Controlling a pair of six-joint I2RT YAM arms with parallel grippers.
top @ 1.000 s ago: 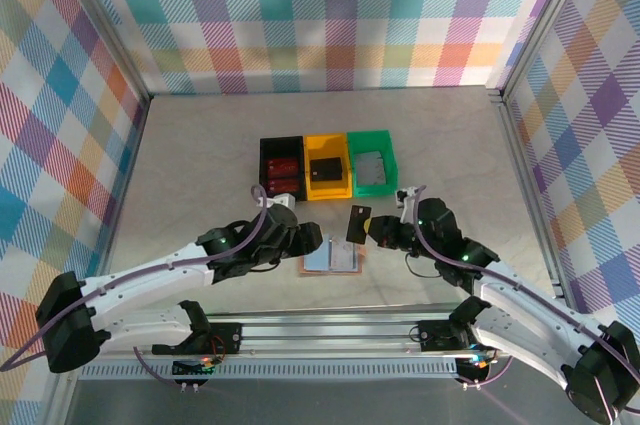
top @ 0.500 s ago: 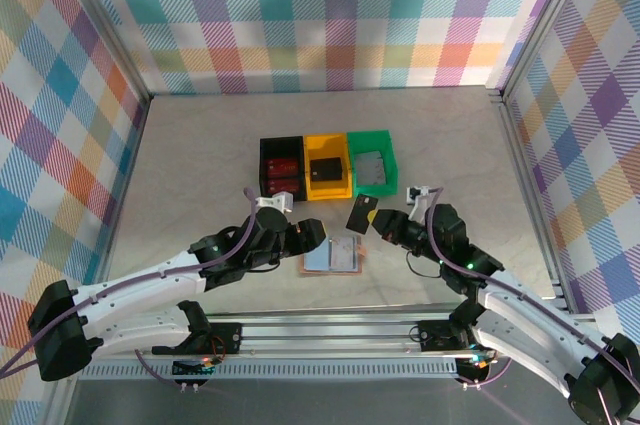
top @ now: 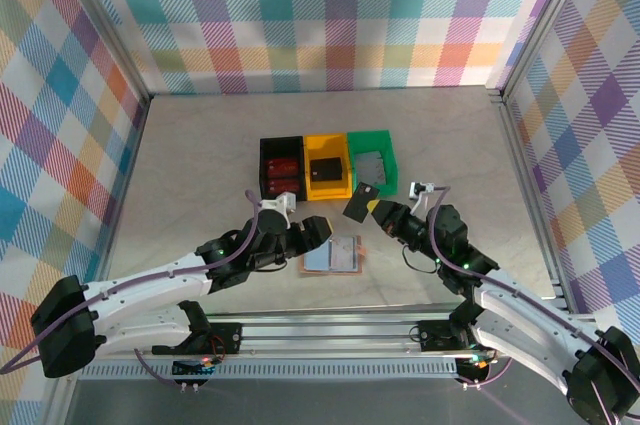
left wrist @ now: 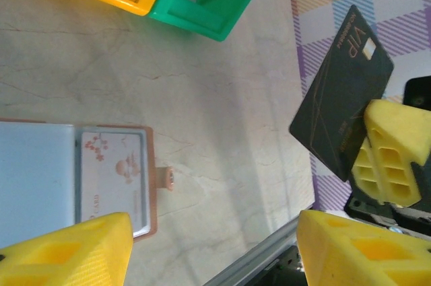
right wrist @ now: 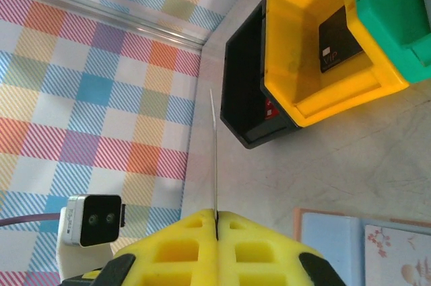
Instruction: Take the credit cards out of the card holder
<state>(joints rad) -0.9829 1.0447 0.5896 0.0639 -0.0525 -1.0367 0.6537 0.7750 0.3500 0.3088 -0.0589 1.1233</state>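
Observation:
The card holder (top: 318, 258) lies open on the table near the front edge, tan-rimmed with pale blue pockets. A pale printed card (left wrist: 113, 178) sits in its right pocket. My right gripper (top: 378, 211) is shut on a black credit card (top: 362, 202) marked VIP, held in the air between the holder and the bins. That card shows edge-on (right wrist: 215, 158) in the right wrist view and flat (left wrist: 340, 97) in the left wrist view. My left gripper (top: 306, 235) hovers open by the holder's left side, with nothing between its fingers (left wrist: 67, 252).
Three bins stand in a row behind the holder: black (top: 265, 160) with red items, yellow (top: 328, 191) with a dark card (right wrist: 340, 47), green (top: 373, 188) with a grey card. The metal rail (top: 330, 330) runs along the table's near edge.
My right gripper has carried the black card up and away from the holder toward the bins. The left gripper has shifted slightly to the right, still open.

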